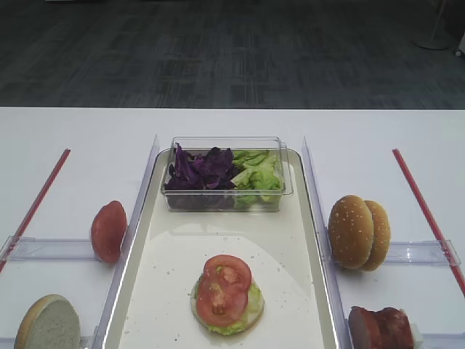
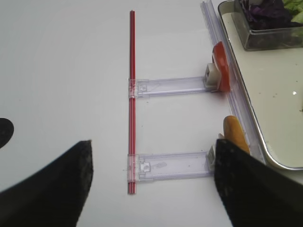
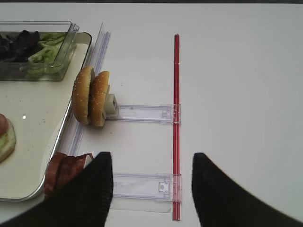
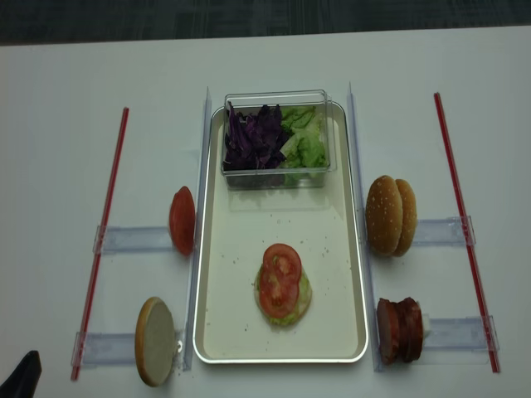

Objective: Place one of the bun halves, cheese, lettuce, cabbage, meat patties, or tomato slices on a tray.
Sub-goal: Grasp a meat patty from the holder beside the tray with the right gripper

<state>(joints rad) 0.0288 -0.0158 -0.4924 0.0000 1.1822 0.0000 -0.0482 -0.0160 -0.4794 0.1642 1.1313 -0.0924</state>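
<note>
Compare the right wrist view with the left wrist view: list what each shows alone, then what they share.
Only the right wrist view: the right gripper with jaws apart and empty, two sesame bun halves standing on edge, the meat patties. Only the left wrist view: the left gripper with jaws apart, a tomato slice on edge, one bun edge. Both: the tray, the clear box of cabbage and lettuce.

Cream-white tray (image 4: pixel 217 332) with a shiny rim on a white desk (image 4: pixel 66 99). Red tomato slices (image 4: pixel 280 279), paler pockets, over light green. Dark purple cabbage (image 4: pixel 253 137) beside green lettuce (image 4: pixel 305 145). Golden, sesame-speckled bun halves (image 4: pixel 390 215). Reddish-brown meat patties (image 4: pixel 400 330). Red strips (image 4: pixel 463 224).
</note>
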